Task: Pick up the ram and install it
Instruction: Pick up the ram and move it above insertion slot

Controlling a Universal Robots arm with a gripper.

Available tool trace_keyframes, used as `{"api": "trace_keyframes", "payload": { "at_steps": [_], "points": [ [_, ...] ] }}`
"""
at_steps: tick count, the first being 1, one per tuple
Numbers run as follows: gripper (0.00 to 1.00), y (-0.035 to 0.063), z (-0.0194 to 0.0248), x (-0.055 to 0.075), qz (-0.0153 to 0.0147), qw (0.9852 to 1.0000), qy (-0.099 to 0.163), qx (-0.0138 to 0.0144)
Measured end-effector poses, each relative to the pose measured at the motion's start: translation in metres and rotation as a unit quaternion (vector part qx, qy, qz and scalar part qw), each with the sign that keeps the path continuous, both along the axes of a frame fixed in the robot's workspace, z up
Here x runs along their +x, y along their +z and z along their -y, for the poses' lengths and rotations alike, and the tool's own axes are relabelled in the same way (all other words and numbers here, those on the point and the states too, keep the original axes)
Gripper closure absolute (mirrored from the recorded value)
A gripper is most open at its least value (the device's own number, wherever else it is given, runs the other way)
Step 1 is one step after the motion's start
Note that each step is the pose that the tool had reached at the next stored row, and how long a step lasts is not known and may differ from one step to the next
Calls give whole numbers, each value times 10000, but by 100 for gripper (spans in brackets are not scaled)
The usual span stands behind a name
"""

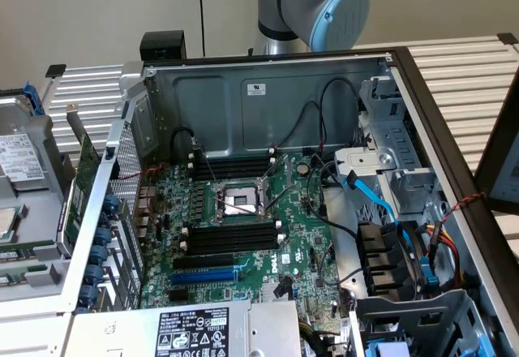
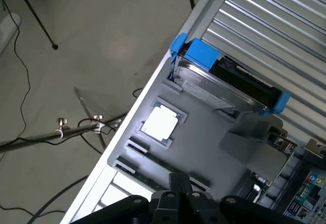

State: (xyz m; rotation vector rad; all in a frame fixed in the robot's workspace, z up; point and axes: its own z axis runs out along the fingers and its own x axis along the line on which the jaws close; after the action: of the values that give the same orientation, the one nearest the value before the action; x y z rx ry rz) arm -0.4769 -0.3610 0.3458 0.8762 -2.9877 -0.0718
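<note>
My jaws, clenched on nothing, hang above the grey parts tray [image 2: 204,150]. The ram [image 1: 24,253], seemingly the green stick recessed in that tray at the exterior view's lower left, stands on edge for pickup, well apart from the motherboard's [image 1: 302,247] black slots [image 1: 231,236].

Case [image 1: 243,97]: bare grey sheet metal, matt, smooth. Motherboard [image 1: 302,239]: green PCB, slight gloss. Memory slots [image 1: 231,237]: black plastic. SATA cable [image 1: 377,199]: glossy blue plastic. PSU label [image 1: 190,333]: printed sticker, semi-gloss. Slatted table [image 1: 462,73]: ribbed pale metal, satin. My arm joint [image 1: 280,8]: smooth grey metal, with a blue plastic cap [image 1: 339,12]. My gripper [image 2: 182,186]: matt black. Tray [image 2: 204,147]: matt grey, metal or plastic, can't tell. Hard drive [image 2: 214,89]: shiny bare metal, sits in a bright blue plastic caddy [image 2: 201,53]. Floor [image 2: 102,30]: matt grey.
</note>
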Motion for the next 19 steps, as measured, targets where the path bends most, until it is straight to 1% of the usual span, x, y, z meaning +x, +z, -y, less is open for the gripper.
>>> {"api": "trace_keyframes", "payload": {
  "at_steps": [2, 4, 6, 9, 11, 14, 16, 19],
  "points": [
    [89, -3, 0, 0, -1, 9998, 180, 0],
    [89, -7, 0, 0, -1, 9993, 363, 0],
    [89, -12, 0, 0, -1, 9985, 546, 0],
    [89, -19, 0, 0, 0, 9967, 817, 0],
    [89, -23, 0, 0, -1, 9950, 1002, 0],
    [89, -31, 0, 0, 0, 9919, 1272, 0],
    [89, -36, 0, 0, -1, 9895, 1448, 0],
    [89, -44, 0, 0, 0, 9851, 1722, 0]
  ]
}}
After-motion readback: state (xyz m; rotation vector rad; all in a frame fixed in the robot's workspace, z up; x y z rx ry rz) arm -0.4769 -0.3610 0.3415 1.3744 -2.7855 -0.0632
